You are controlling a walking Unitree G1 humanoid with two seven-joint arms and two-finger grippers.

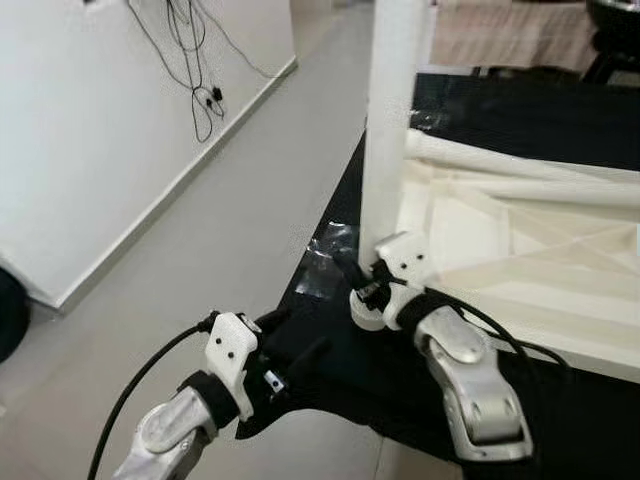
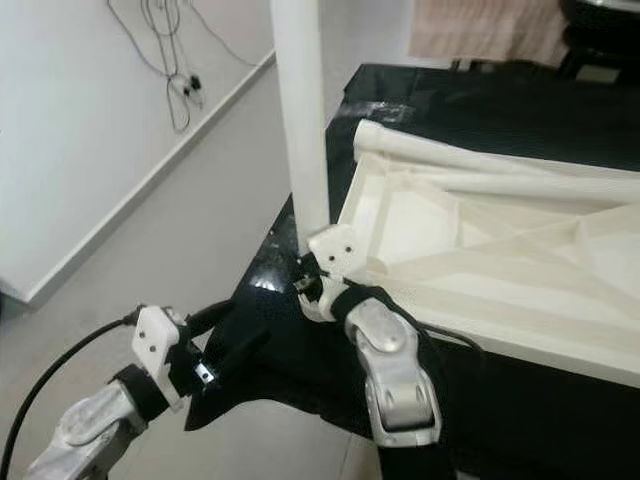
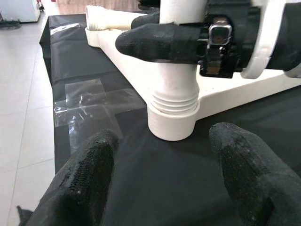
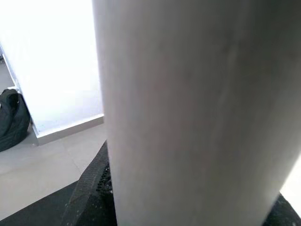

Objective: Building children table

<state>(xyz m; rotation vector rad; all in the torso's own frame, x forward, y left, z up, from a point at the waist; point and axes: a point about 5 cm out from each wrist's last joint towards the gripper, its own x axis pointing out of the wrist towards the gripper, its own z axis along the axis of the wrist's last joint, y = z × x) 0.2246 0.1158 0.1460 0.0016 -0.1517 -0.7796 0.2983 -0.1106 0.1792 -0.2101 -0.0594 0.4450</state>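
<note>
Nearest the camera, left gripper (image 1: 300, 365) hovers over the black-covered worktop (image 2: 560, 110) at its near-left edge, jaws spread, holding nothing. Left wrist view looks straight between the two fingertips (image 3: 89, 174) at the base of the table leg (image 1: 392, 120), which lies dead ahead of those jaws and a little farther in.

Just beyond, right gripper (image 1: 362, 283) is pinching the leg low down, near its foot. Right arm is clearly the nearer one, already on the part. Leg stands upright, long axis vertical, seated in the near-left corner socket (image 3: 171, 123) of the upturned white tabletop (image 2: 480, 250).

Left wrist view shows threads still exposed above the socket collar, so I'd judge the leg not fully screwed home; eye views can't resolve that. Right wrist view gives just the leg's white wall close up.

Farther back, another loose leg (image 2: 480, 165) lies flat along the tabletop's far edge.
</note>
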